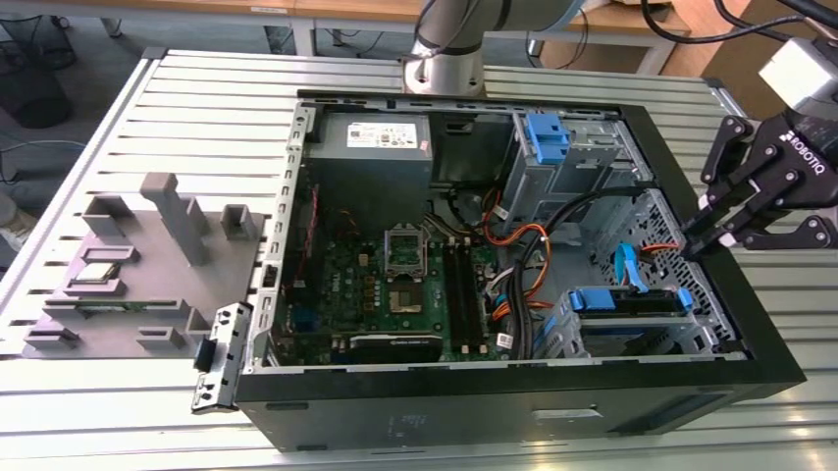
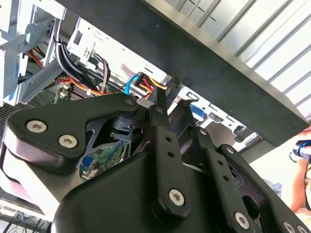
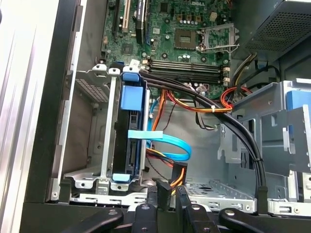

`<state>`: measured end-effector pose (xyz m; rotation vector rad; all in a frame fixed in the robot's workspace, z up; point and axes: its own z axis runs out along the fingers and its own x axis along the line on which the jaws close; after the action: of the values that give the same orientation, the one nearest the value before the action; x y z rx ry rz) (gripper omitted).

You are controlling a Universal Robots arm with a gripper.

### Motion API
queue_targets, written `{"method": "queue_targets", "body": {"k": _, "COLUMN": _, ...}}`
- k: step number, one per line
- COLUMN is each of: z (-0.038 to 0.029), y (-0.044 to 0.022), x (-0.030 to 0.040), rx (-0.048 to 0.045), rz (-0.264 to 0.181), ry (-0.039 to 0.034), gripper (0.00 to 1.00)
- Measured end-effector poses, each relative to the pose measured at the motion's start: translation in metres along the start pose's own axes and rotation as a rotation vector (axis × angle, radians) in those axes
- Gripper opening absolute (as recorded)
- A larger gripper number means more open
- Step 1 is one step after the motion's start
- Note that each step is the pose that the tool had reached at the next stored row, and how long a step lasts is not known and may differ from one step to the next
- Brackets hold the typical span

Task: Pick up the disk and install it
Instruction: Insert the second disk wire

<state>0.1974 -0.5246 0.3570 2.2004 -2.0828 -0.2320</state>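
Disk [image 3: 131, 141] is seated edgewise in the drive cage [image 3: 97, 145], rails engaged; gripper [image 1: 701, 231] is held part open and empty just beside the cage

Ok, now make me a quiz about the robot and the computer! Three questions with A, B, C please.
1. In the exterior view, where along the computer case is the gripper?
A) its left edge
B) its middle
C) its right edge

2. What colour are the rails on the disk?
A) blue
B) red
C) yellow

3. How is the case?
A) shut with a panel
B) open, insides showing
C) wrapped up

Answers:
1 C: the gripper hangs over the right wall, by the drive cage.
2 A: blue plastic runs along the disk standing in the cage.
3 B: the motherboard shows plainly.
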Motion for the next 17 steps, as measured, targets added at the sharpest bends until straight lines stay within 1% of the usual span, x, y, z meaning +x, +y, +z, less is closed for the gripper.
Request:
{"method": "queue_targets", "body": {"k": 4, "z": 0.0023, "y": -0.0029, "x": -0.0003, "rx": -0.0093, "rz": 0.000, "ry": 0.0001, "gripper": 0.29}}
{"method": "queue_targets", "body": {"k": 10, "z": 0.0058, "y": -0.0038, "x": -0.0002, "rx": -0.0154, "rz": 0.000, "ry": 0.0002, "gripper": 0.29}}
{"method": "queue_targets", "body": {"k": 17, "z": 0.0089, "y": -0.0053, "x": -0.0009, "rx": -0.0260, "rz": 0.000, "ry": 0.0003, "gripper": 0.29}}
